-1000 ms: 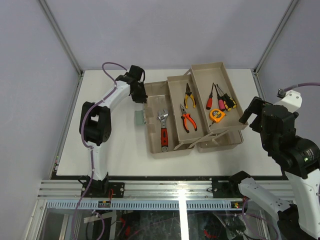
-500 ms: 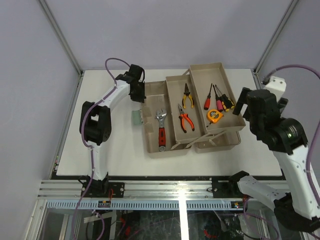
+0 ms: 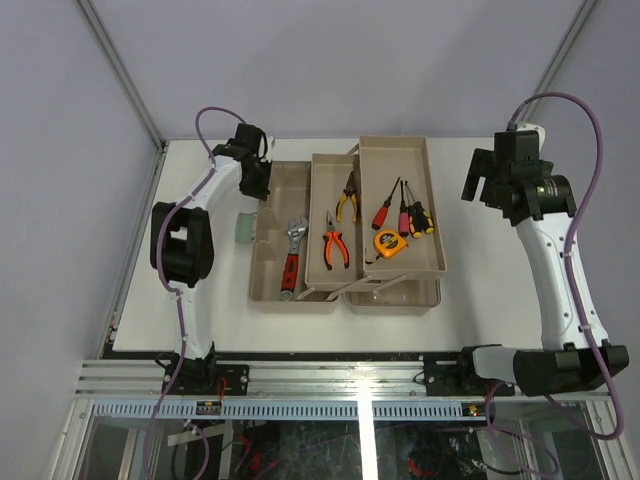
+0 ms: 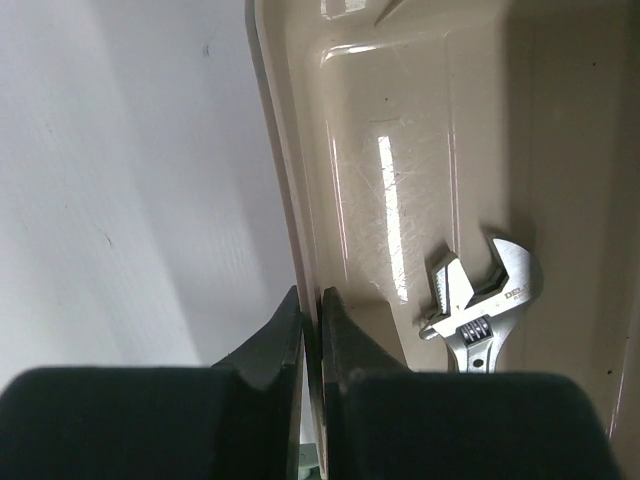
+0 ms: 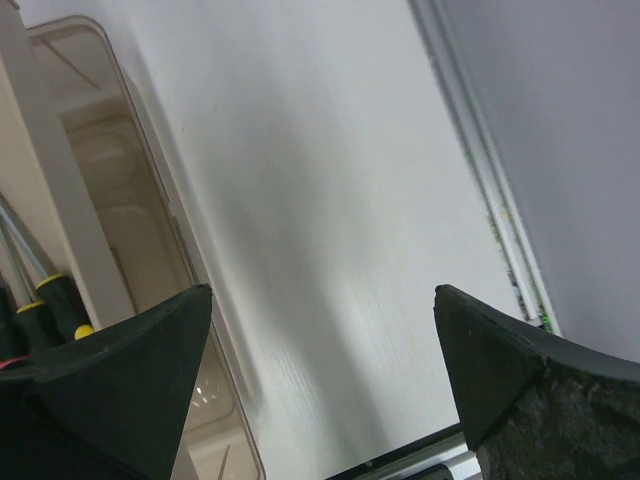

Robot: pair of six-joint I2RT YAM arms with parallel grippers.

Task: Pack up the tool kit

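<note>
The beige toolbox (image 3: 272, 185) lies open on the table with its trays fanned out. A wrench (image 3: 290, 255) lies in the bottom compartment. Two pliers (image 3: 335, 245) lie in the middle tray. Screwdrivers (image 3: 403, 215) and an orange tape measure (image 3: 388, 243) lie in the right tray. My left gripper (image 3: 255, 182) is shut on the box's left wall (image 4: 290, 200), one finger on each side; the wrench head (image 4: 480, 300) shows inside. My right gripper (image 3: 487, 188) is open and empty above bare table right of the box (image 5: 110, 200). I see no lid.
A green latch (image 3: 245, 228) sticks out of the box's left side. The table's right edge rail (image 5: 490, 210) runs close beside the right gripper (image 5: 322, 292). Grey walls stand behind and at both sides of the table.
The toolbox has slid left with the left gripper still on its wall. The right arm has swung from the near right up to the far right, beside the box.
</note>
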